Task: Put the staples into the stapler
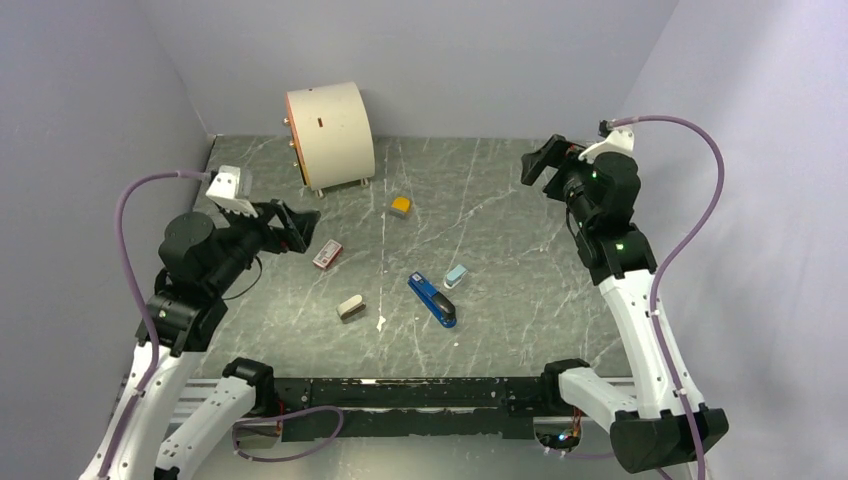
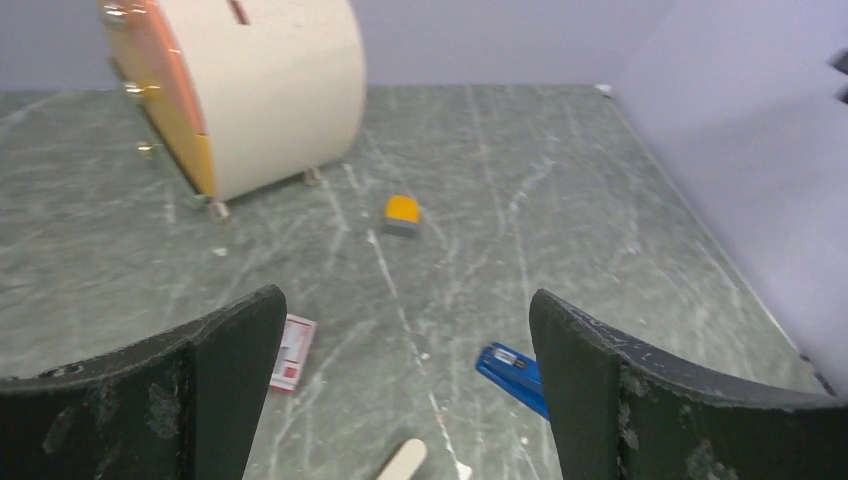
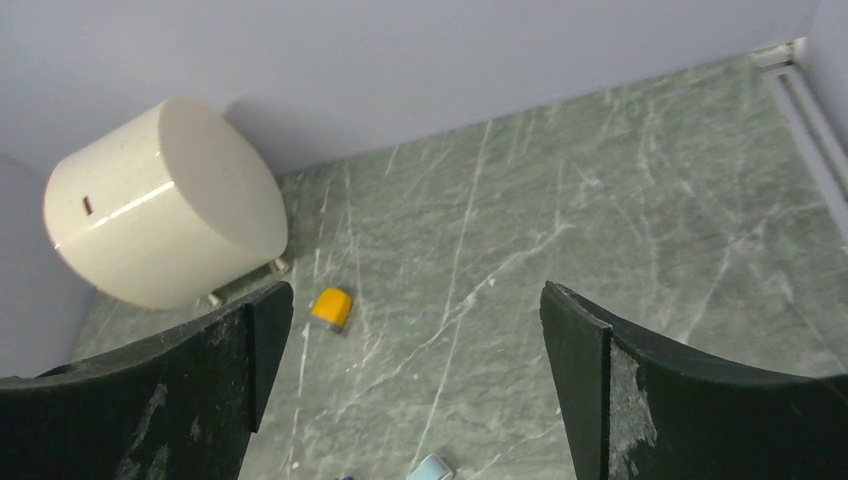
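Closest to the top camera is the black rail (image 1: 420,392) that joins the two arm bases at the near edge of the green marbled counter (image 1: 520,250). Just beyond it, near the middle, the stapler (image 1: 432,300) lies flat on the counter, well apart from both hands.

A pale-blue block (image 1: 456,274) sits just beside the stapler on its far-right side. A beige block (image 1: 350,306) lies to its left, and a red-and-white box (image 1: 327,255) lies farther left and back. An orange-topped block (image 1: 400,206) is well behind, and a cream drum (image 1: 330,133) rests on its side at the far left. The beige block and the box lie between the stapler and the left hand (image 1: 298,228).

The left arm is folded with its elbow up and its forearm reaching to the right. Its hand hangs above the counter near the red-and-white box, spread wide and holding nothing. In the wrist view its dark fingers (image 2: 230,390) frame the box and one blue end of the stapler. The right arm rises along the right wall. The right hand (image 1: 540,160) is held high over the far right of the counter, facing left, also spread wide and empty. Its fingers (image 3: 640,400) frame the drum and the orange-topped block.

The stapler's long axis runs diagonally, with the blue end toward the far left and the black end toward the near right. I cannot make out the staples in any view.
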You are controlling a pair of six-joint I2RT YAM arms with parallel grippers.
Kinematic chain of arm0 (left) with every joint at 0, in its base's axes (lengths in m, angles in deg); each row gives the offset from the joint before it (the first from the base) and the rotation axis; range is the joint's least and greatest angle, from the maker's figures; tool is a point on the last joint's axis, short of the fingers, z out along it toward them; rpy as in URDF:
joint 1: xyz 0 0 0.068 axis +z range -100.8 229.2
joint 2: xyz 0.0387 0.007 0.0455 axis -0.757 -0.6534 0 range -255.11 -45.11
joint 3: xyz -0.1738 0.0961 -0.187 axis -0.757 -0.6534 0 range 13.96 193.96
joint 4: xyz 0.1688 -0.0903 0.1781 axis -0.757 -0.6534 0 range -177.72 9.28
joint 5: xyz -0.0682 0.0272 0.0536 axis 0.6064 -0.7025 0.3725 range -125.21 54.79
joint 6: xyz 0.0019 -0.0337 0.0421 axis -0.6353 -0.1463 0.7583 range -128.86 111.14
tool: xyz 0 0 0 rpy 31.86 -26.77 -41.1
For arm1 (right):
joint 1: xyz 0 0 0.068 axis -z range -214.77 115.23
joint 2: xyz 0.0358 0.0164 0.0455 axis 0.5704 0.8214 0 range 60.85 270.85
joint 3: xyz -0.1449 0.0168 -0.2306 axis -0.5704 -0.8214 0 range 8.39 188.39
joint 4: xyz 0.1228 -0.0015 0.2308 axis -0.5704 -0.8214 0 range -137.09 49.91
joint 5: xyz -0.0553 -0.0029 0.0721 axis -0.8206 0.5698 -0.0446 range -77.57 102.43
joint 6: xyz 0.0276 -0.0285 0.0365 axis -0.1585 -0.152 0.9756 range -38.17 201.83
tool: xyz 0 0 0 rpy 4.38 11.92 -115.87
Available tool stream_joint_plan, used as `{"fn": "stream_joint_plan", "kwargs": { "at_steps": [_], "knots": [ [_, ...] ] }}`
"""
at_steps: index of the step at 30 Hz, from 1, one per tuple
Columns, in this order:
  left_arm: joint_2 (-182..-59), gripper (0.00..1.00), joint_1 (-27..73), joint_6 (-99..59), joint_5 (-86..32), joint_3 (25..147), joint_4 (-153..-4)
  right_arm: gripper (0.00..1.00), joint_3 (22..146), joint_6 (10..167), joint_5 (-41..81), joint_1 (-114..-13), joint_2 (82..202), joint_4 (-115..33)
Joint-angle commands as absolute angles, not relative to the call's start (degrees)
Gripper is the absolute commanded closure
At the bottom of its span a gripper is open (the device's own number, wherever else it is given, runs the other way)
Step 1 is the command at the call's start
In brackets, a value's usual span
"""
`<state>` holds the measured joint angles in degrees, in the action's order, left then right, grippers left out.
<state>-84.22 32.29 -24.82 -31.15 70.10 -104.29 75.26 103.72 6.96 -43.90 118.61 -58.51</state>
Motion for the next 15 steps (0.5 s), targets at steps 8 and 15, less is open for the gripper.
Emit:
{"fn": "stream_joint_plan", "kwargs": {
  "at_steps": [8, 15],
  "knots": [
    [-85.4, 0.03, 31.8, -41.0, -26.1, 59.1, -104.7, 0.23, 76.7, 106.2, 25.1, -50.2, 130.7, -51.2],
    [-90.2, 0.14, 31.7, -50.5, -38.5, 53.3, -109.6, 0.20, 85.5, 105.1, 19.1, -64.1, 150.3, -48.4]
  ]
}}
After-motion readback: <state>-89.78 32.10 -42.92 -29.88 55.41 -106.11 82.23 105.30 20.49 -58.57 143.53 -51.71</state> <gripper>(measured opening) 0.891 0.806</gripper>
